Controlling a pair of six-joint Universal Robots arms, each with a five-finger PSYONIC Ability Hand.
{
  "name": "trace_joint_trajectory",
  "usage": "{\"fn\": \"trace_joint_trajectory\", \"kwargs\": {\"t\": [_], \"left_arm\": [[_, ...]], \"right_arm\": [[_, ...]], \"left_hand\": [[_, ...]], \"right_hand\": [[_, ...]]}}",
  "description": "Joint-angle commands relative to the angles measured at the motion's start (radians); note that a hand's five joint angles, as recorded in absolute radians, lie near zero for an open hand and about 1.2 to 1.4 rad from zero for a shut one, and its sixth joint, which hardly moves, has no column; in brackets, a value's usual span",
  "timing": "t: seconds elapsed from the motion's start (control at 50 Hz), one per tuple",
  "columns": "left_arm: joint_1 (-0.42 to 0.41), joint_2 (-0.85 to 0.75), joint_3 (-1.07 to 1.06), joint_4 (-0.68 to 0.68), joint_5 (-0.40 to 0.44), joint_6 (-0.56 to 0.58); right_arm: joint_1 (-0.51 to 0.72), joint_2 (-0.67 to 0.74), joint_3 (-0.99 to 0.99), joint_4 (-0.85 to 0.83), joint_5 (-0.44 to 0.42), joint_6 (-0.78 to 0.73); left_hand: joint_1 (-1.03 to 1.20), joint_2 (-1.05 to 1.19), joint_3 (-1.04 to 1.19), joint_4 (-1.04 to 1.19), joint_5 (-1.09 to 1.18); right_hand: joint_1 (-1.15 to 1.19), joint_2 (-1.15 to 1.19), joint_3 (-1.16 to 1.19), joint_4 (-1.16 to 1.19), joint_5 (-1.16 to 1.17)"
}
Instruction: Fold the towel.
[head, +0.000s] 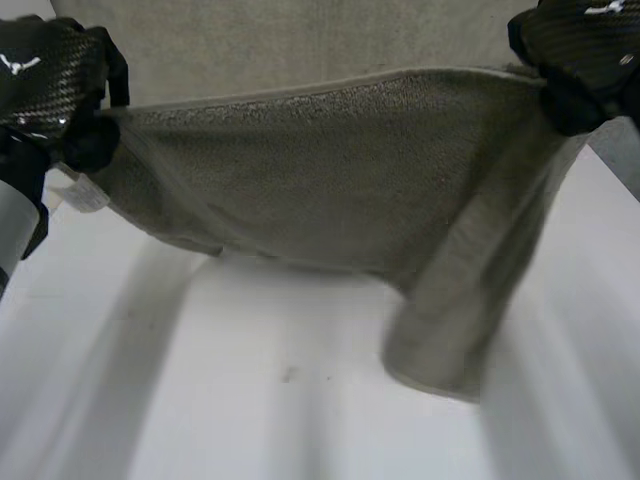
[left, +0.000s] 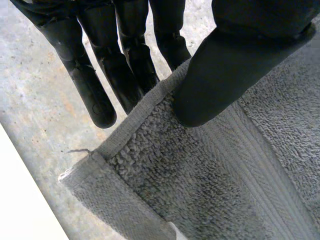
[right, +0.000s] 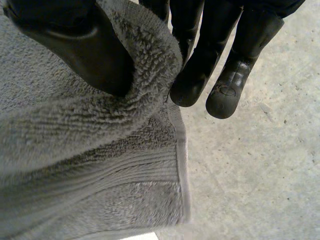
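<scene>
Towel (head: 330, 190) stretched up, masking the table's (head: 250, 400) far edge; left hand (head: 50, 85) and right hand (head: 585, 55) both clipped by the view's sides.

This looks like a robotics lab or test bay, not a home. A plain white table (head: 250, 400) stands before a bare, speckled concrete wall (right: 260, 165). Two machine arms end in a carbon-weave left hand (head: 45, 75) and right hand (head: 585, 45), each pinching a grey towel (head: 330, 170).

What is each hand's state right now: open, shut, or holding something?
Left hand: shut on the towel, pinching its edge near a corner.
Right hand: shut on the towel, pinching its edge.
</scene>
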Motion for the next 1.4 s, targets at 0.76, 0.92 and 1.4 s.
{"fn": "trace_joint_trajectory", "kwargs": {"t": [0.76, 0.92, 1.4], "left_arm": [[0.006, -0.493, 0.227, 0.253, -0.108, -0.044], [0.010, -0.500, -0.108, 0.293, -0.103, -0.040], [0.088, -0.453, -0.227, 0.376, -0.089, -0.014]], "right_arm": [[0.100, 0.449, -0.083, -0.055, 0.103, -0.103], [0.124, 0.507, 0.212, -0.084, 0.028, -0.100], [-0.066, 0.314, 0.532, -0.455, -0.060, 0.128]], "left_hand": [[0.206, 0.179, 0.180, 0.178, 0.200], [0.206, 0.179, 0.180, 0.178, 0.200], [0.206, 0.179, 0.180, 0.178, 0.200]], "right_hand": [[0.063, 0.069, 0.058, 0.053, 0.059], [0.063, 0.069, 0.058, 0.053, 0.059], [-0.794, -0.787, -0.798, -0.803, -0.798]]}}
